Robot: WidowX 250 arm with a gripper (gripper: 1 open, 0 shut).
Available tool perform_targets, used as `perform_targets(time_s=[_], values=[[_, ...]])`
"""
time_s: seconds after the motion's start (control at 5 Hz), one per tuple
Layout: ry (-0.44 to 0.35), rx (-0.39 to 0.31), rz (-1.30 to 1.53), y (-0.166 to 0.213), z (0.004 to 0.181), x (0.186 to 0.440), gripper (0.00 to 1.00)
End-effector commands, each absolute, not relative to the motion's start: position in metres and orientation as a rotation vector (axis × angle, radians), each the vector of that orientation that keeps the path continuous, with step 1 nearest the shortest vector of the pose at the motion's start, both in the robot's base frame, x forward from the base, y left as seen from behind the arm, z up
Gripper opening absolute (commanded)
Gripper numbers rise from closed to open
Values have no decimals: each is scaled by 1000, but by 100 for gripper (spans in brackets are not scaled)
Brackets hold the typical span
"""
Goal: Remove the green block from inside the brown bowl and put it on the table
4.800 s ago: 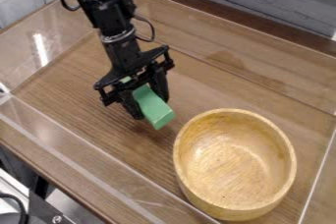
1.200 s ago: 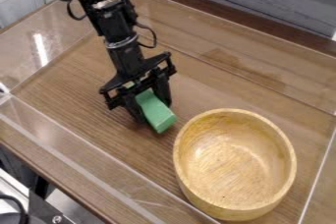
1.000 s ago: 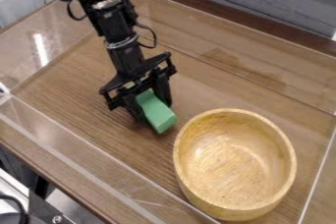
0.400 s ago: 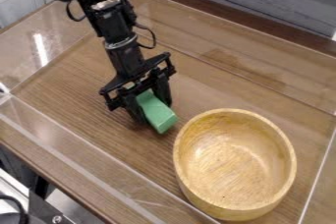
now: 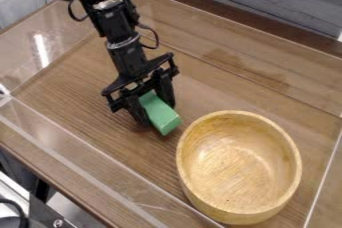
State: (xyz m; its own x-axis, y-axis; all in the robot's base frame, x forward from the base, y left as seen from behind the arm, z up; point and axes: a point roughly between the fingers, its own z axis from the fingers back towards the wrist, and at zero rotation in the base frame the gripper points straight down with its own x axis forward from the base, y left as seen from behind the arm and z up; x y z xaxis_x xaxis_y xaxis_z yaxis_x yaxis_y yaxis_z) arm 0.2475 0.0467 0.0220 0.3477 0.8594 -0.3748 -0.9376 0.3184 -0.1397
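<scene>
Left of the brown bowl [image 5: 239,166], your gripper [image 5: 148,104] pinching the green block [image 5: 160,114] low on the table [image 5: 241,77], block just clear of the bowl rim, open wood behind, clear plastic wall [image 5: 80,142] close in front, arm pitched steeply down.

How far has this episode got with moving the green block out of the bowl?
Done: the brown bowl is empty, so the green block is out. In hand: the gripper is shut on the block, low over the table just left of the bowl. Left: opening the jaws and backing away.
</scene>
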Motion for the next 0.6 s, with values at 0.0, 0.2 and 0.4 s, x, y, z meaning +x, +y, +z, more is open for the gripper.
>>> perform_targets(time_s=[0.0,0.2,0.4], values=[[215,-369,1206,53,28,254,0],[220,-371,1211,53,27,254,0],[226,-373,1216,53,27,254,0]])
